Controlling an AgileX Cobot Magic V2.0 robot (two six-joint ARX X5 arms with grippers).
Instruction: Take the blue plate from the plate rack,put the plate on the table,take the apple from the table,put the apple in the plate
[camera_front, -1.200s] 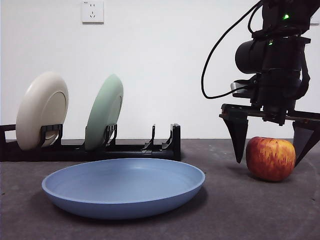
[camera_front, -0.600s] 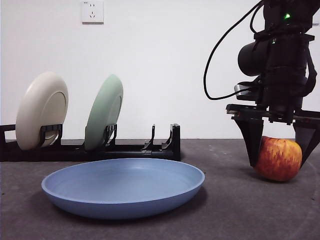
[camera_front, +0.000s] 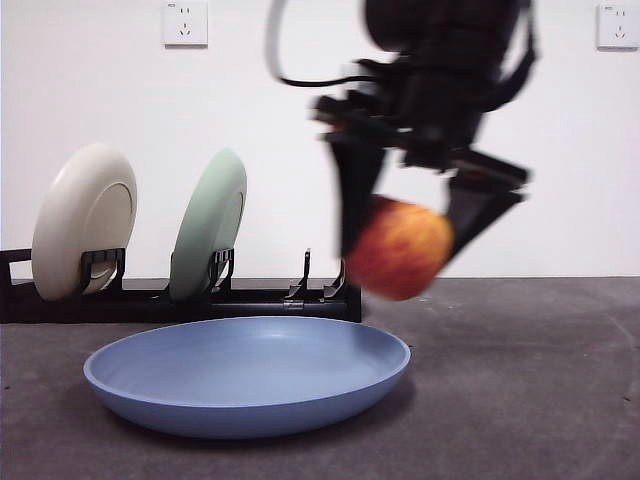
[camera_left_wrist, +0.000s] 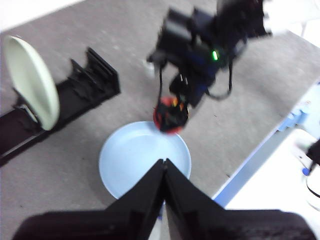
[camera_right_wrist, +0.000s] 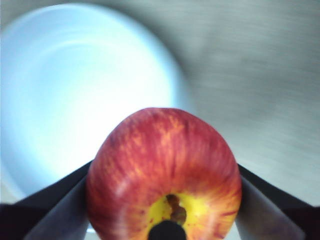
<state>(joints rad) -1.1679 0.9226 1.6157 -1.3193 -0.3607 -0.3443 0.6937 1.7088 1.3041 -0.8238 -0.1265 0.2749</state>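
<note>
Right gripper (camera_front: 405, 235) had lifted the apple (camera_front: 400, 248) off the table (camera_front: 520, 380), jaws clamped on both sides; blue plate (camera_front: 247, 375) lay just below, toward the rack. Release remained. Left gripper (camera_left_wrist: 164, 167) waited, jaws closed together and empty.

The right gripper (camera_front: 400, 240) is matte black — 2 tapering, wedge-shaped jaws under a bulky dark wrist housing, blurred in the front view. A black cable (camera_front: 285, 70) loops out from the housing. The left wrist view shows a small green light (camera_left_wrist: 215, 55) on the right arm's body. The left gripper (camera_left_wrist: 164, 172) has 2 plain black jaws narrowing to thin tips.
</note>
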